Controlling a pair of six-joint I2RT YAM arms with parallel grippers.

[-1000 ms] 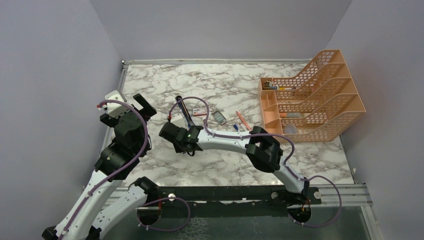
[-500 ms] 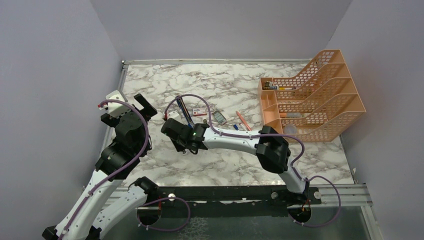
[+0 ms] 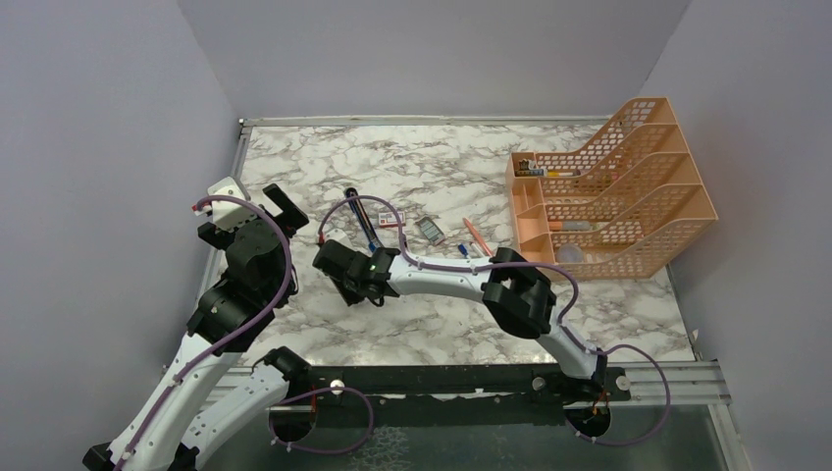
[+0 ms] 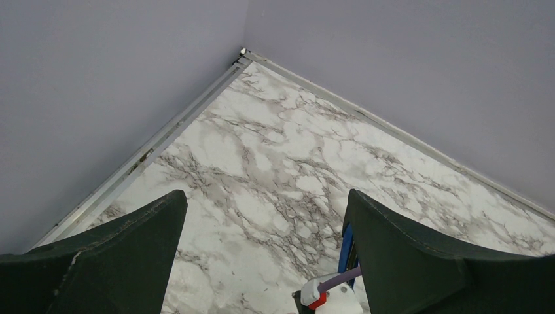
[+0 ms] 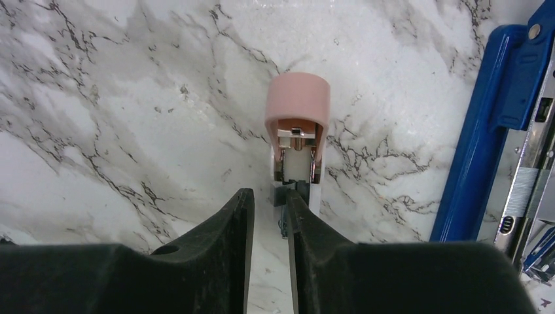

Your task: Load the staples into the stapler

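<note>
The right pincer (image 5: 269, 195) has its two black fingers (image 5: 209, 248) close together, with only a thin slit between them. A tiny grey bit (image 5: 281, 191) shows in the slit, and I cannot tell if the fingers pinch it. Just past the tips sits a small pink piece with a round top and a white middle (image 5: 296, 111). The long bright-blue stapler with a shiny silver channel (image 5: 487, 124) lies open just to the right of it.

Half a second ago this pincer was a little closer to the stapler; now it has slid back. I think it is busy beside the stapler, not over the channel, so the loading does not look done.

The red-and-white staple box (image 3: 392, 218) lies just on the stapler's other side, its small grey tray (image 3: 429, 230) a little further on. The orange plastic basket rack (image 3: 613, 196) stands far to the right of the stapler. The left pincer (image 4: 265, 203) hangs wide open and empty, well to the left of the stapler, and has not moved.

The table (image 3: 442, 162) looks like white marble with grey veins, and plain pale purple walls (image 3: 442, 49) close it in
</note>
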